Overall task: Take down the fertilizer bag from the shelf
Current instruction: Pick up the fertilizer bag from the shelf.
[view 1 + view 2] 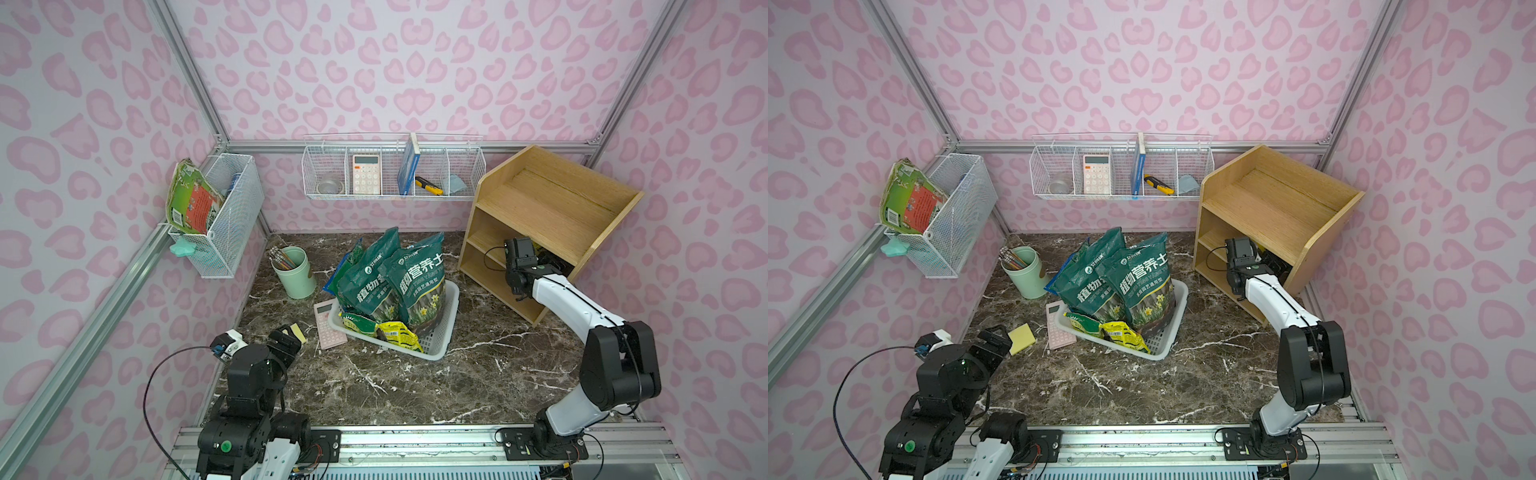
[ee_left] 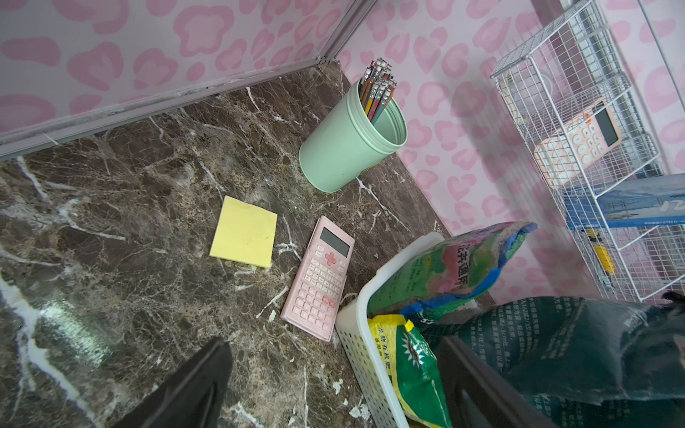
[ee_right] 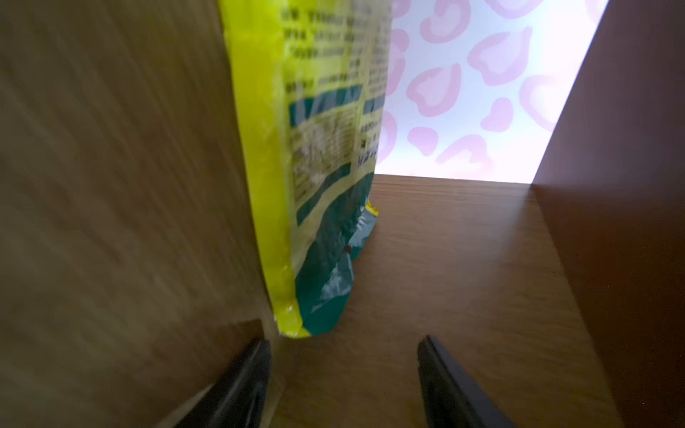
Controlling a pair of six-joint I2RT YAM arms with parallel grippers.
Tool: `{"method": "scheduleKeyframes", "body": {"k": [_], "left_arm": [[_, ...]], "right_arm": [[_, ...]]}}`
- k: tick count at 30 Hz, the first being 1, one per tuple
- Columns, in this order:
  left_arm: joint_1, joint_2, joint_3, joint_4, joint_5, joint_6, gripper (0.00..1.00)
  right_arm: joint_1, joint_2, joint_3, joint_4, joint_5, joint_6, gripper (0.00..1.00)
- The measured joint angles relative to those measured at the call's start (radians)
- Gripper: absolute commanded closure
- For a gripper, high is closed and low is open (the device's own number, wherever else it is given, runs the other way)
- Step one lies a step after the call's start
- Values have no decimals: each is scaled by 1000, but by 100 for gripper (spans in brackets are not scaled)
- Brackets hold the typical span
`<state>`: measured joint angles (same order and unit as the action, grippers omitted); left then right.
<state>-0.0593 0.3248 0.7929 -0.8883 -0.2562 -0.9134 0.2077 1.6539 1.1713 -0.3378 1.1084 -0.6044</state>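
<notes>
Shelf (image 1: 540,195) holds yellow fertilizer bag (image 3: 315,148); basket (image 1: 437,341) holds green bags (image 1: 419,286); both jaws gape, empty.

A robot lab booth: aluminium frame (image 1: 266,147) around pink-printed walls (image 1: 374,62).

fertilizer bag (image 3: 318,148) in shelf (image 1: 540,203), basket (image 1: 442,336) left

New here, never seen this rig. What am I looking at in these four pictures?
Two tabletop robot arms, each ending in a two-fingered hand. Two pictures look down from overhead, nearly the same; the other two come from cameras on the wrists. On the marble table: a white basket of soil bags, a green pencil cup, a pink calculator, yellow sticky notes, a wooden shelf. The right hand is inside the shelf, open, just short of the yellow fertilizer bag. The left hand is open, holding nothing.
</notes>
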Motion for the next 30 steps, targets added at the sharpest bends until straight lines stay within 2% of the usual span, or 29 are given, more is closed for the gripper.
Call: {"method": "scheduleKeyframes", "body": {"k": [3,6,8,10,13,16,21,27,30], "left_arm": [[0,-7,1,-2,-7,0,8],[0,-15,1,-11,-15,0,8],[0,-19,2,-18,-17,0,8],[0,-21,4,-24,-18,0,8],[0,-24,9,-32,-21,0,8],[0,-27,13,-35,-21,0,8],[0,-35,16,-37,-22,0,8],[0,-39,17,-37,-22,0,8],[0,-39,16,-37,-23,0,8]], "right_arm": [[-10,37,19,27,29,-7,33],[-23,63,35,43,34,-21,40],[-23,83,46,36,48,-23,54],[-28,107,61,26,47,-16,80],[-38,129,94,3,32,-1,99],[-46,137,128,-32,-7,6,100],[-44,89,165,-114,-198,70,100],[65,-36,124,-151,-446,141,100],[108,-84,103,-159,-502,156,100]]}}
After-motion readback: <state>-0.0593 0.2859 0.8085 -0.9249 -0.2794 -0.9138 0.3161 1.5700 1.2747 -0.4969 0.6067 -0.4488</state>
